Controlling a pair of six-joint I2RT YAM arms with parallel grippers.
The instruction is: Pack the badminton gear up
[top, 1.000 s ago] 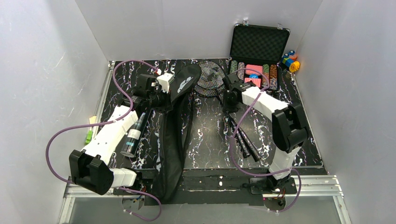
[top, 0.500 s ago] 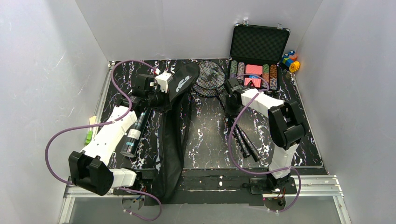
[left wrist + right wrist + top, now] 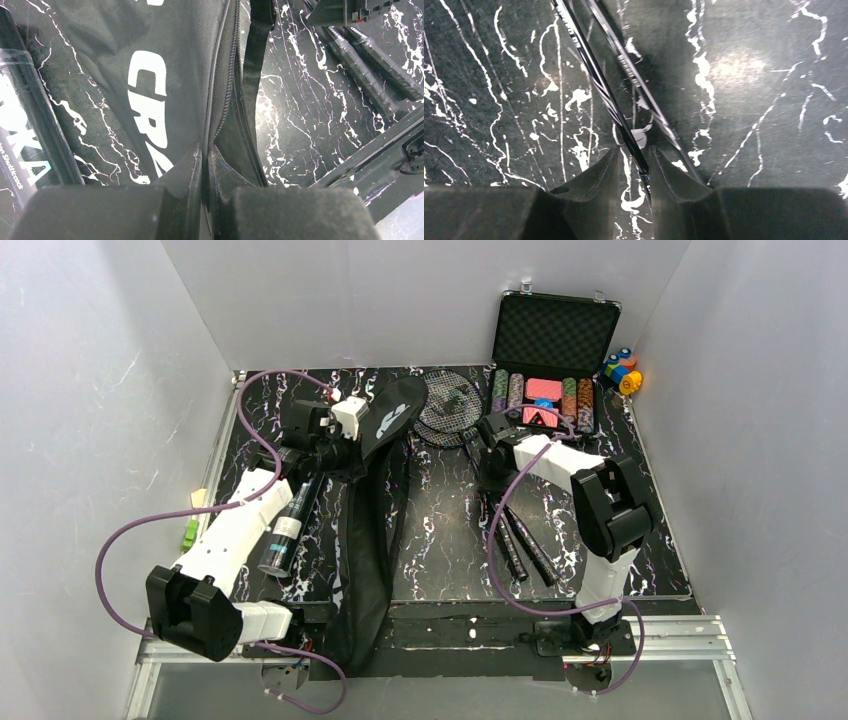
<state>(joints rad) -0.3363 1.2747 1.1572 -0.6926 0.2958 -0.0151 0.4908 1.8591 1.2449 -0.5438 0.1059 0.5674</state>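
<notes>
Spanning the whole floor of the view, a black marbled table. Long black bag with white lettering, lying lengthwise left of centre, its wide end toward the far edge and part of its zip open. Open black case of poker chips, far right, lid upright. Two thin black racquets, side by side right of the bag, heads by the case, grips toward the near edge. Dark tube, left of the bag and just beside it. Left gripper, jaws pressed together on the bag's fabric beside the zip. Right gripper, low over the racquet shafts, jaws narrowly parted with one shaft between them; contact cannot be told. Small coloured blocks, right of the case.
</notes>
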